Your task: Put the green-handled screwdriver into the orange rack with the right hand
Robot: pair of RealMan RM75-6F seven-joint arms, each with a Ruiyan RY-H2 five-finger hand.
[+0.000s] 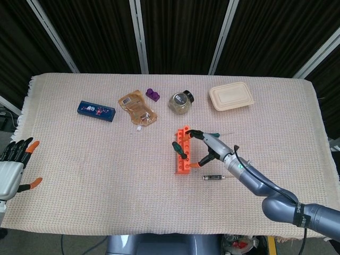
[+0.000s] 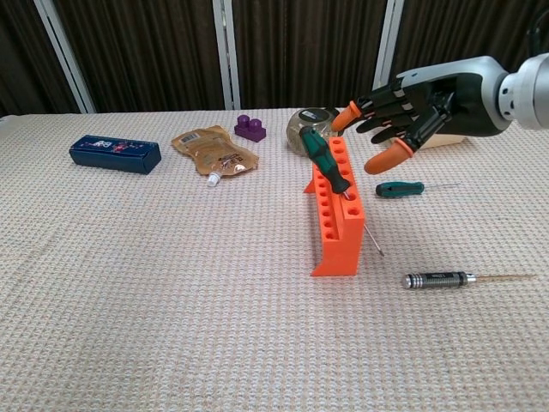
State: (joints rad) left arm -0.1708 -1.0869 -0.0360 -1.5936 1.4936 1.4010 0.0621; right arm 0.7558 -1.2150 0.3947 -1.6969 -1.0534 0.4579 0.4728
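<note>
- Writing: blue box [image 2: 115, 154] has print, too small to read.
- Screwdriver [image 2: 325, 162]: green/black handle, thin shaft, tilted in orange rack [image 2: 338, 230]; tip pokes out rack's right side.
- Right hand [image 2: 410, 112] empty, fingers spread, just right of the handle.
- Left hand [image 1: 13, 167] empty, fingers apart, over tabletop's left edge.

My right hand [image 2: 410, 107]: black segmented fingers [image 2: 383, 160] capped with orange tips, silver-grey shell at the wrist. Forearm glossy blue-grey, a thin black cable running along it, small green mark near the wrist, black band with white lettering further up. Left hand [image 1: 11, 169]: pale grey palm, black fingers, orange tips.
</note>
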